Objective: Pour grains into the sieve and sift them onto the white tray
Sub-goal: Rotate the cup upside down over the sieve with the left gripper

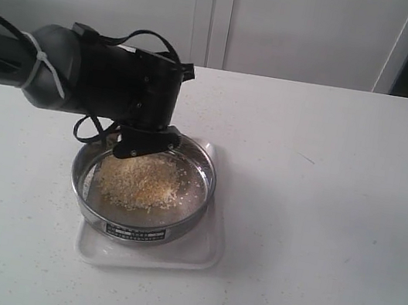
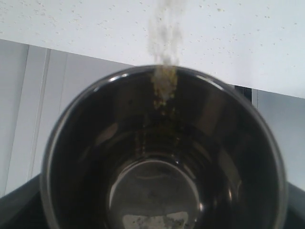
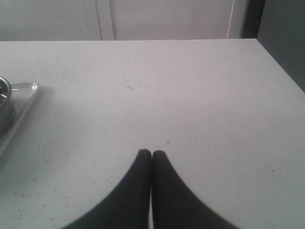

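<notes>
Left fingers: spread wide around a steel cup, which they hold tipped mouth-down. The wrist view looks straight into the cup and shows only parts of the fingers themselves, on both sides of it. A thin stream of grains runs over the cup's lip and away from them. Only a few specks are left on the cup's bottom.

Sieve: directly below my left fingers, with its far rim just under the fingertips. It sits inside the tray, which shows past the sieve's wall on the near side and on the side toward my right arm. A heap of grains lies on the mesh immediately beneath the fingertips and spreads toward the sieve's near wall.

Right fingers: pressed together tip to tip, holding nothing, above bare worktop. A corner of the tray and part of the sieve's wall lie well apart from them, ahead and toward my left arm's side. Stray specks dot the worktop between.
</notes>
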`<state>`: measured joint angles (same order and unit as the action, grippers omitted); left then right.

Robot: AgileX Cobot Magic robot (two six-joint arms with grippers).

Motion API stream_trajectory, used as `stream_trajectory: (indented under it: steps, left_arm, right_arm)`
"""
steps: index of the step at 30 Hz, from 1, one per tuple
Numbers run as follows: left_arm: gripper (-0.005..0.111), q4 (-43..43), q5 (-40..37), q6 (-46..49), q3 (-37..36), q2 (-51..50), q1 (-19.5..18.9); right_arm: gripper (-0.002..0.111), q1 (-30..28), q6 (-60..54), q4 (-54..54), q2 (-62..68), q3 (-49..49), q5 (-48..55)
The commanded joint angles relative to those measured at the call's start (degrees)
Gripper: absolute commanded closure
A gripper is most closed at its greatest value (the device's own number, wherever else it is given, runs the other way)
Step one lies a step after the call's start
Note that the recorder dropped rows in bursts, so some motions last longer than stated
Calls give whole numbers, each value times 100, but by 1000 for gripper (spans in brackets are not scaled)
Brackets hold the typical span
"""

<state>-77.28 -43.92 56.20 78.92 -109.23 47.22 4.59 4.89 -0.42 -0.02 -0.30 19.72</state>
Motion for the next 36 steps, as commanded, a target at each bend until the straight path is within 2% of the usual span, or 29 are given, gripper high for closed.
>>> stream_trajectory:
  steps: [1, 13, 23, 36]
  left_arm:
    - [107, -254, -381, -19, 48, 61, 34]
    - [107, -560, -580, -30, 48, 61, 38]
    - [107, -934, -983, -30, 48, 61, 322]
    - [107, -1143, -1250, -30, 48, 31, 322]
  right_arm:
    - [108, -3, -11, -24, 2, 30, -52]
    - [108, -3, -11, -24, 2, 30, -52]
    - [108, -3, -11, -24, 2, 30, -52]
    - [108, -3, -11, -24, 2, 30, -52]
